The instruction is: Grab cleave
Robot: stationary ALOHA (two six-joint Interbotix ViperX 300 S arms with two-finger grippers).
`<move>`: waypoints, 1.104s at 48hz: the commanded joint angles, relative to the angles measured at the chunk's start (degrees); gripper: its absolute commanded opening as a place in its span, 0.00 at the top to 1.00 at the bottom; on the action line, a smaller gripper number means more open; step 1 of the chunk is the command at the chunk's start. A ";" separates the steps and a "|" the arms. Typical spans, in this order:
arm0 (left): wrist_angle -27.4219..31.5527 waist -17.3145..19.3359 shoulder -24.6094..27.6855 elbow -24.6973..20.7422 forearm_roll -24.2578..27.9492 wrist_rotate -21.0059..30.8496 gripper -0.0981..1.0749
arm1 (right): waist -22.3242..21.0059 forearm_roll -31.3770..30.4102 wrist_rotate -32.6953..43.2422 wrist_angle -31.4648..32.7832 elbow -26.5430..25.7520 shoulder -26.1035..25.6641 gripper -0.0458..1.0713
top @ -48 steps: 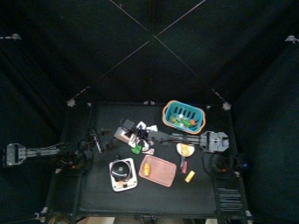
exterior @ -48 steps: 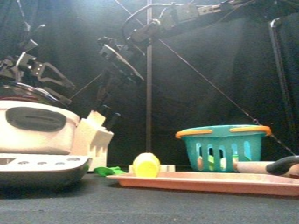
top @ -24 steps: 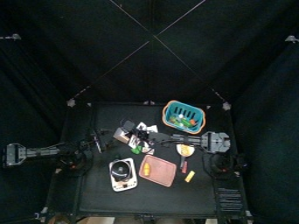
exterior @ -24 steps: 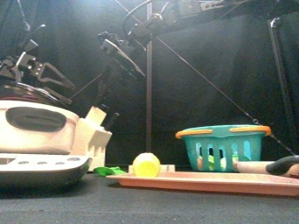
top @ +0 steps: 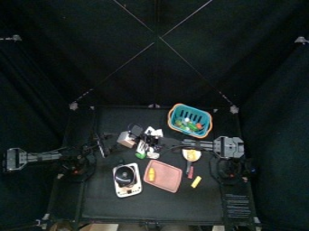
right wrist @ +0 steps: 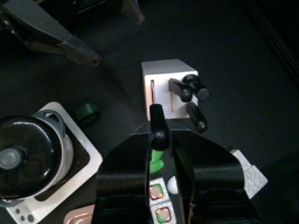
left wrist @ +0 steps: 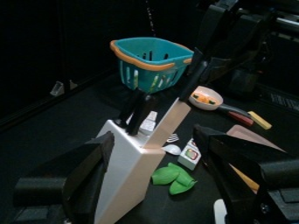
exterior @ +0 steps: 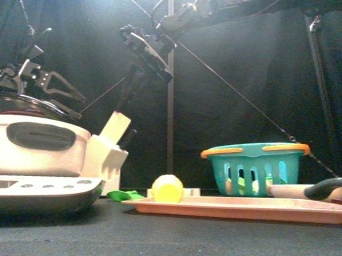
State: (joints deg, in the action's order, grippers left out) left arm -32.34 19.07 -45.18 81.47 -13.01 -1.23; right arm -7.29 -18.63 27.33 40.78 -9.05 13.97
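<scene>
The cleave is a wide pale blade (exterior: pixel 115 126) risen partway out of the white knife block (left wrist: pixel 132 164), slanting up to a black handle (right wrist: pixel 158 131). My right gripper (right wrist: pixel 160 133) is shut on that handle, reaching across from the right above the block (top: pixel 132 138). Other black knife handles (right wrist: pixel 191 91) still stand in the block (right wrist: pixel 167 80). My left gripper (left wrist: pixel 152 145) hovers low at the table's left, open and empty, facing the block. In the front view the right gripper (exterior: pixel 144 46) hangs high over the block's pale edge (exterior: pixel 110 158).
A teal basket (top: pixel 189 115) stands at the back right. A pink cutting board (top: pixel 167 174) with a yellow fruit (exterior: pixel 166 187) lies in front, a black-and-white cooker (top: pixel 126 179) beside it. Green leaves (left wrist: pixel 176 178) lie by the block.
My right gripper has risen and drifted right with the handle, drawing the pale blade further out of the block. The left arm has stayed put.
</scene>
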 commanded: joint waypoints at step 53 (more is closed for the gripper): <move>-0.18 -2.20 0.26 -1.41 6.33 -0.09 0.03 | 2.99 -9.58 10.28 -21.45 28.39 -27.95 0.59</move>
